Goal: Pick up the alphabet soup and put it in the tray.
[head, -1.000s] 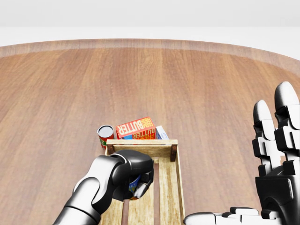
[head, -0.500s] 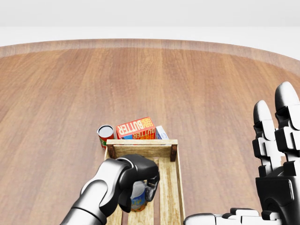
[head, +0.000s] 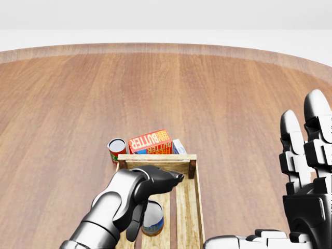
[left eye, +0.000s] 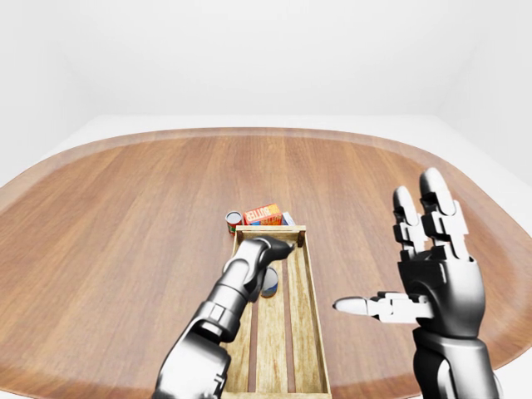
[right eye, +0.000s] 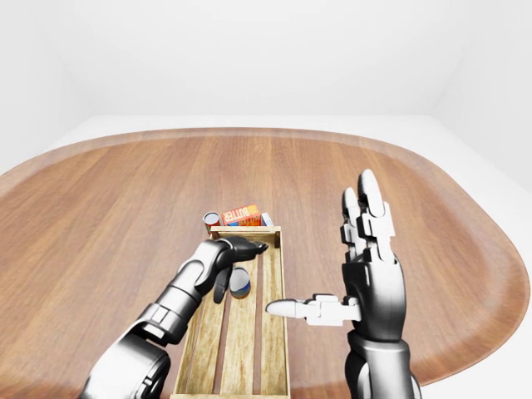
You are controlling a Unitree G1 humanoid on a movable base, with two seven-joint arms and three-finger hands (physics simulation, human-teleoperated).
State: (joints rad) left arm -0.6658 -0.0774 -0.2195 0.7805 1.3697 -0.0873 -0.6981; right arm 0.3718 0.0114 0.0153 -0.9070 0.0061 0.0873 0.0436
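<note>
1. Blue-and-white labelled, the alphabet soup point(head: 154, 220) can stands upright inside the wooden tray point(head: 190, 207), on its slatted floor, toward the end of the tray that lies higher in the head view.
2. Above the can hangs the left hand point(head: 148, 189), fingers spread and released; a finger hangs just beside the can, though whether it touches cannot be told.
3. Beyond the tray's upper end wall in the head view sit a red-labelled can point(head: 116, 149), an orange butter box point(head: 150, 141) lying beside it, and a pale carton point(head: 179, 147) at the box's right.
4. Everything rests on a round wooden table point(left eye: 125, 208).
5. At the views' right, the right hand point(right eye: 366, 274) is raised well apart from the tray, fingers straight up, thumb pointing left, holding nothing.
</note>
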